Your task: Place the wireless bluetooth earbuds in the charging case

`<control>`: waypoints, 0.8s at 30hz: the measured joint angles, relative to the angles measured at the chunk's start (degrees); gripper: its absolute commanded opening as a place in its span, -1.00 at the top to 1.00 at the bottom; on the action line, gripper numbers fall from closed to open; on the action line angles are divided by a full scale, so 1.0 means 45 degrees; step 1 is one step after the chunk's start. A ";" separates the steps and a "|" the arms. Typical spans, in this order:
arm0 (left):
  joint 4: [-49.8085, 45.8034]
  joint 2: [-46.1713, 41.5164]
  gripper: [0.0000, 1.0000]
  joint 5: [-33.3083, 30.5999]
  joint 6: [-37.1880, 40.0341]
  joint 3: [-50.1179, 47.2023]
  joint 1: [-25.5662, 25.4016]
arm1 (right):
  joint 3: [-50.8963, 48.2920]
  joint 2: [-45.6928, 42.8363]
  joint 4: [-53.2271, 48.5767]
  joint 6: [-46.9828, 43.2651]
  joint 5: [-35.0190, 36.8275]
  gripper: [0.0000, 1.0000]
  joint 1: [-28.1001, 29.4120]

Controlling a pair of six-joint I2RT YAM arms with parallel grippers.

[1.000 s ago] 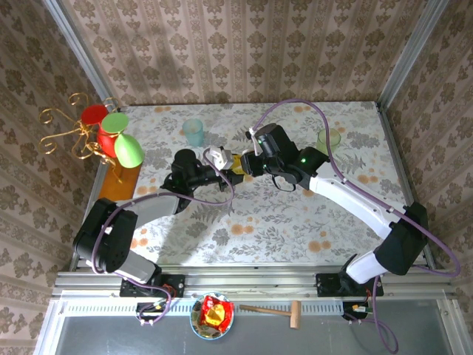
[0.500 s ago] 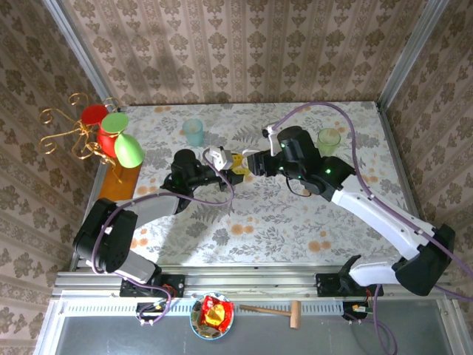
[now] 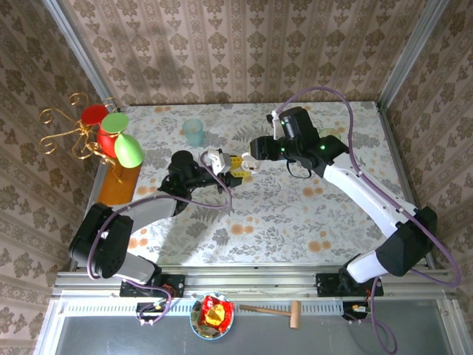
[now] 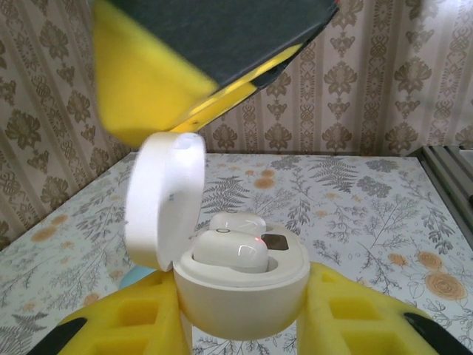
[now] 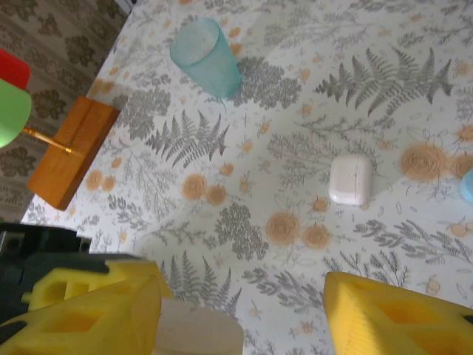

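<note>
In the left wrist view the white charging case (image 4: 244,296) sits upright between my left gripper's (image 4: 244,322) yellow fingers, which are shut on it. Its lid (image 4: 164,200) stands open to the left. Two glossy white earbuds (image 4: 229,251) lie seated in its wells, and a small red light glints on the near one. A yellow and black finger (image 4: 185,59) of my right gripper hangs just above the lid. From above, my left gripper (image 3: 222,166) holds the case (image 3: 215,157) near the table's middle. My right gripper (image 3: 261,146) (image 5: 244,318) is open beside it, with the lid (image 5: 196,333) below its fingers.
A teal cup (image 3: 194,132) (image 5: 205,55) stands at the back. A green cup (image 3: 329,139) is partly behind the right arm. A wire stand with red and green cups on a wooden base (image 3: 118,185) (image 5: 70,151) fills the left edge. A closed white case (image 5: 350,178) lies on the cloth.
The right arm's wrist has swung back and to the right, and its open gripper now hangs just off the case. The left gripper and the case have barely moved.
</note>
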 measured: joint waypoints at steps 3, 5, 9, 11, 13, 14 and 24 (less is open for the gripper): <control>0.0015 0.0000 0.47 -0.0131 -0.0005 0.0000 0.0000 | 0.0010 -0.0005 -0.0452 -0.0355 -0.0359 -0.27 0.0005; 0.0034 0.0000 0.47 -0.0194 -0.0010 0.0000 0.0000 | -0.0044 -0.0078 -0.0699 -0.0597 -0.0423 -0.28 0.0034; 0.0219 0.0000 0.47 -0.0248 -0.0053 0.0000 0.0010 | -0.0510 -0.0792 -0.0748 -0.0743 -0.0476 -0.39 -0.0010; 0.0253 0.0000 0.47 -0.0287 -0.0053 0.0000 0.0010 | -0.0806 -0.1311 -0.0622 -0.0520 -0.0729 -0.52 -0.0160; 0.0316 0.0000 0.47 -0.0335 -0.0049 0.0000 0.0010 | -0.1156 -0.1792 -0.0180 -0.0102 -0.1331 -0.64 -0.0486; 0.0379 0.0000 0.47 -0.0355 -0.0053 0.0000 0.0010 | -0.1297 -0.1899 0.0068 0.0131 -0.1681 -0.69 -0.0636; 0.2181 0.0005 0.47 -0.0860 -0.0704 -0.0223 0.0073 | -0.4371 -0.1253 0.5153 0.4493 -0.6339 -0.69 -0.1326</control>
